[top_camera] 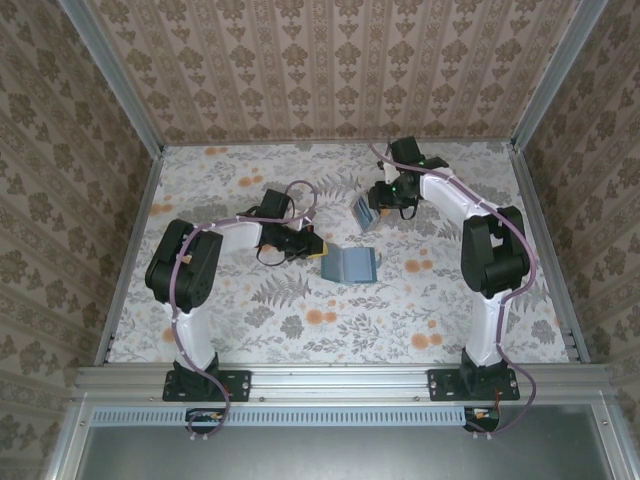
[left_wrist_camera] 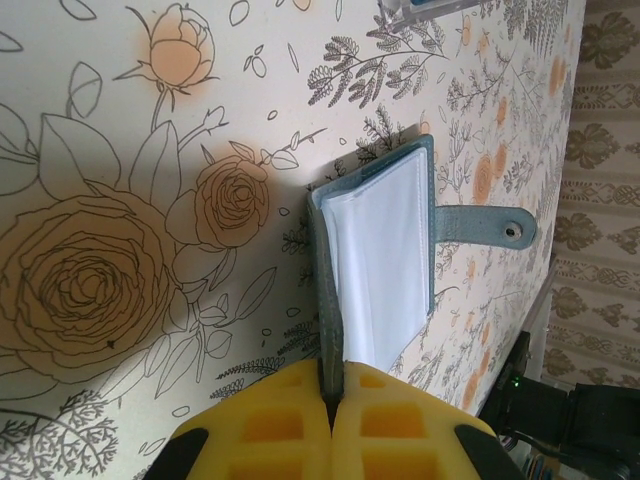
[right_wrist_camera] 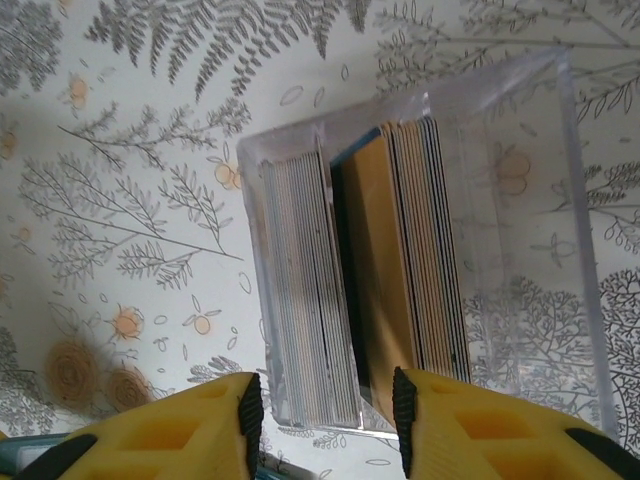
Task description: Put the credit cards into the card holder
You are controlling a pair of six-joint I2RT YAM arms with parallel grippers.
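Left wrist: my yellow-padded left gripper [left_wrist_camera: 331,385] is cut off at 6 o'clock. Its pressed-together pads hide the near edge of the teal-blue fold-open card holder [left_wrist_camera: 385,255]. The clear plastic box [left_wrist_camera: 400,18] is clipped at 12 o'clock.

Right wrist: the yellow-padded right gripper [right_wrist_camera: 328,400] is cut off at 6 o'clock and the box's near end sits behind it. I can't tell if it touches the grey and yellow-orange credit cards [right_wrist_camera: 400,250]. The cards are edge-on, one yellow-orange face seen. I can't identify the teal sliver [right_wrist_camera: 20,462] at 7 o'clock.

Top view: cards too small to count.

Light was soft and even. The card holder [left_wrist_camera: 380,250] cast a dim shadow; wrist views blurred near their bottom edges.
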